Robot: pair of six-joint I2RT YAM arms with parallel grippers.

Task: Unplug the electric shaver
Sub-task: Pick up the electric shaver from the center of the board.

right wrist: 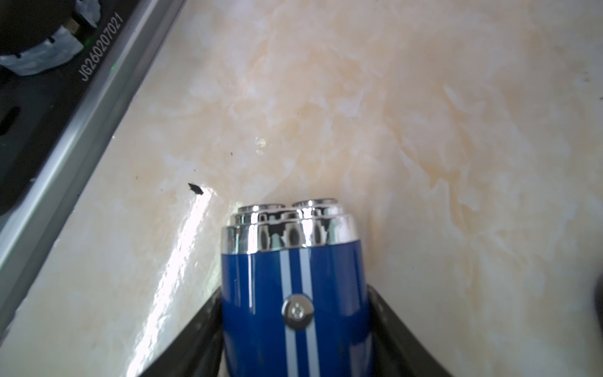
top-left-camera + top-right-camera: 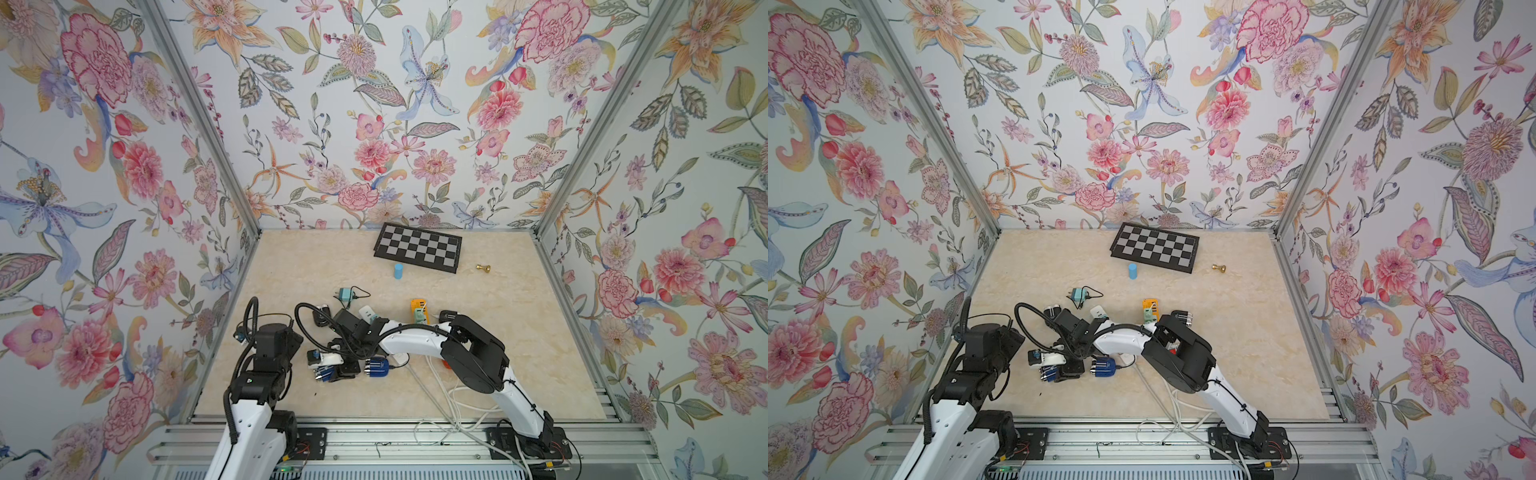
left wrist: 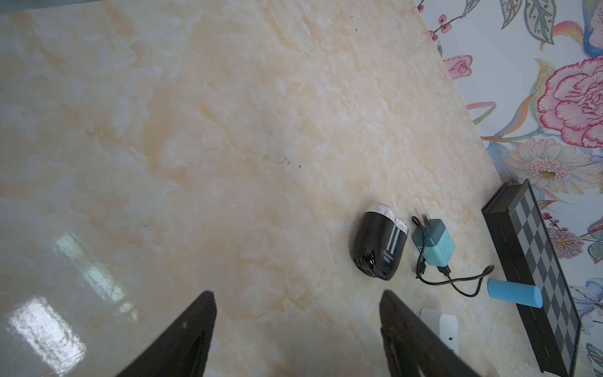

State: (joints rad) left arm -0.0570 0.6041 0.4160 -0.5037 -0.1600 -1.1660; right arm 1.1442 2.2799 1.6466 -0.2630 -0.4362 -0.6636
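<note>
The blue, white-striped electric shaver with a chrome head lies on the cream marble-patterned desk, about a third of the way from the left along its front edge and near it. The right gripper has its black fingers closing on both sides of the shaver. The left gripper hovers over bare desk, fingers wide apart.

Top views, paired: high over the near rail, facing down and forward across the whole table to the back wall. Left wrist view: low, facing along the tabletop to the chessboard and teal charger, both in both top views. Right wrist view: very close behind the blue shaver, angled down.
</note>
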